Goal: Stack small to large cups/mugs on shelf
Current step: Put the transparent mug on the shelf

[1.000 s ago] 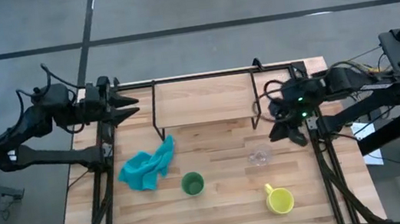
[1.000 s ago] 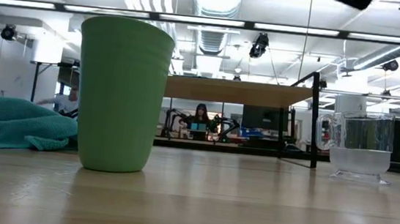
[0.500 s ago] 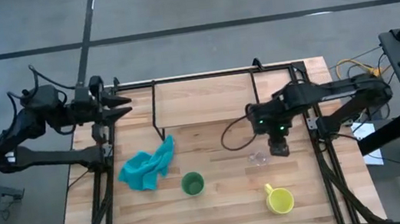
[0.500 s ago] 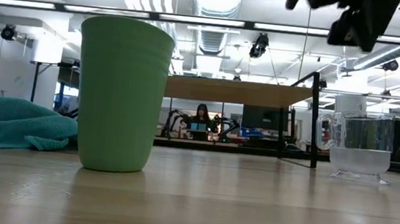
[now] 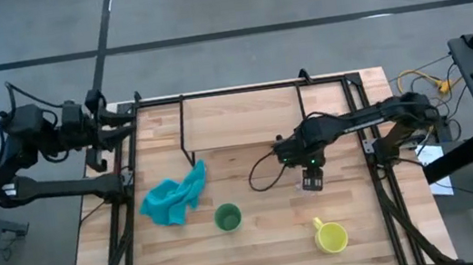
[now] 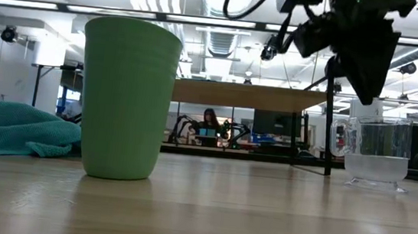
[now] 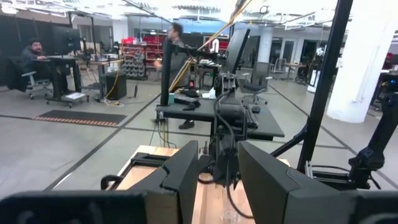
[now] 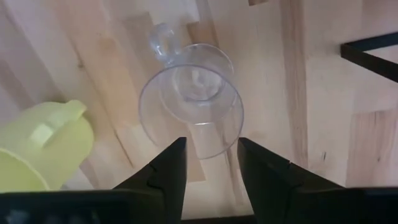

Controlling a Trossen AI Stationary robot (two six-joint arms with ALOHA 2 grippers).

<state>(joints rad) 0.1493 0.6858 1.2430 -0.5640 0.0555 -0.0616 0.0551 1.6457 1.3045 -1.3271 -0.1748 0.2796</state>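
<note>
Three cups sit on the table (image 5: pixel 358 217), none on the shelf (image 5: pixel 239 118). Glass cup (image 8: pixel 191 99) stands upright near the table's right-middle, in front of the shelf's right legs; in the high view it is mostly hidden under the right gripper (image 5: pixel 311 178). Right wrist view looks straight down into the glass cup: round rim, small handle loop on one side, rim just ahead of the two dark fingers (image 8: pixel 163 171). Those fingers are spread apart with a clear gap, nothing between them, not touching the glass. Low view shows the right gripper (image 6: pixel 368 63) hanging above the glass cup (image 6: pixel 377 152), tips just over the rim, apart from it.

Green cup (image 5: pixel 227 217) stands upright at table centre-front, left of the glass cup, well apart from it. In the low view it is the closest thing, rim up (image 6: pixel 127 98). Yellow mug (image 5: pixel 331 236) sits at front right, handle pointing toward the back, near the glass cup but not touching; its edge also shows in the right wrist view (image 8: pixel 40 149).

Teal cloth (image 5: pixel 175 197) lies crumpled left of the green cup, in front of the shelf's left legs. Shelf top is bare wood, at the table's back centre.

Left gripper (image 5: pixel 126 127) waits off the table's back left corner, level, fingers (image 7: pixel 186 174) parted, holding nothing.
</note>
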